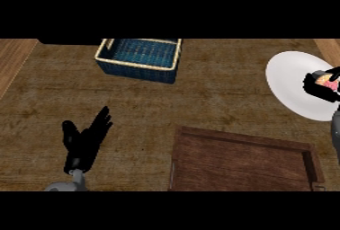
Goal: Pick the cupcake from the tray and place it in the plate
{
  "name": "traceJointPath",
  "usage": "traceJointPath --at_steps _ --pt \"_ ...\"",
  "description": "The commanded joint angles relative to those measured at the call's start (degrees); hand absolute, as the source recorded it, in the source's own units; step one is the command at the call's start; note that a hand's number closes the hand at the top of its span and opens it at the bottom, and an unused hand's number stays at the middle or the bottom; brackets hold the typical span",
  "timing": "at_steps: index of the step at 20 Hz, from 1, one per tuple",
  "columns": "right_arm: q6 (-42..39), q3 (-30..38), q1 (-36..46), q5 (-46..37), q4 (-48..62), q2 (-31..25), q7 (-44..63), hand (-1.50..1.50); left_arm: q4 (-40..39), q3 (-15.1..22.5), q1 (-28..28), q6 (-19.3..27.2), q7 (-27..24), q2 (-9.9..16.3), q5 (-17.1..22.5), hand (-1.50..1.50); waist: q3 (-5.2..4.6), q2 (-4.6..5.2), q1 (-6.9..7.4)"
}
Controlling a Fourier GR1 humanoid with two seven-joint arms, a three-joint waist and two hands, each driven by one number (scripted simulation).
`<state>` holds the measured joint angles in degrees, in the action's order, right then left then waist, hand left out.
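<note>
Cupcake (327, 81) sits in my right hand (317, 87), at the right edge of the head view, over the white plate (292, 81). I see only a patch of pink and pale colour between the black fingers, which curl round it; whether it touches the plate I cannot tell. The plate lies at the right side of the counter (133, 108), well apart from the wooden tray (242, 157), which lies at the lower middle of the view. My left hand (83, 139) shows at the lower left, fingers straight and relaxed, pointing up, holding nothing, resting. A blue basket (139, 58) with a pale rim stands at the far side of the counter, well apart from both hands.
</note>
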<state>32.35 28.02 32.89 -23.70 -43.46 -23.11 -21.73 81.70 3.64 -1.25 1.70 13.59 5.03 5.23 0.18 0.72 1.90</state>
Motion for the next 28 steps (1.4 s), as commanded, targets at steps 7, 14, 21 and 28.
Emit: traceJointPath --at_steps 7,14,21,28 --pt "-4.0 2.8 7.7 -1.5 25.1 -12.1 -0.2 1.5 0.6 1.1 -2.1 0.4 1.6 -1.0 -0.7 0.0 0.12 1.08 2.17" --pt "-12.2 -0.2 9.3 -4.2 31.3 -12.5 -1.5 -1.5 -1.6 0.7 -2.1 -2.1 -1.6 0.2 -0.2 0.0 0.36 1.92 3.43" --pt "-15.3 8.2 10.6 4.9 29.4 -10.3 -12.9 -1.5 -0.2 1.0 -1.3 -1.2 -0.9 -0.5 -0.4 0.0 0.58 1.55 2.75" --pt "-24.1 14.6 10.2 11.2 32.0 -16.6 -14.0 -1.5 0.3 0.1 0.3 -2.3 -1.2 1.0 0.0 0.0 0.34 1.03 2.02"
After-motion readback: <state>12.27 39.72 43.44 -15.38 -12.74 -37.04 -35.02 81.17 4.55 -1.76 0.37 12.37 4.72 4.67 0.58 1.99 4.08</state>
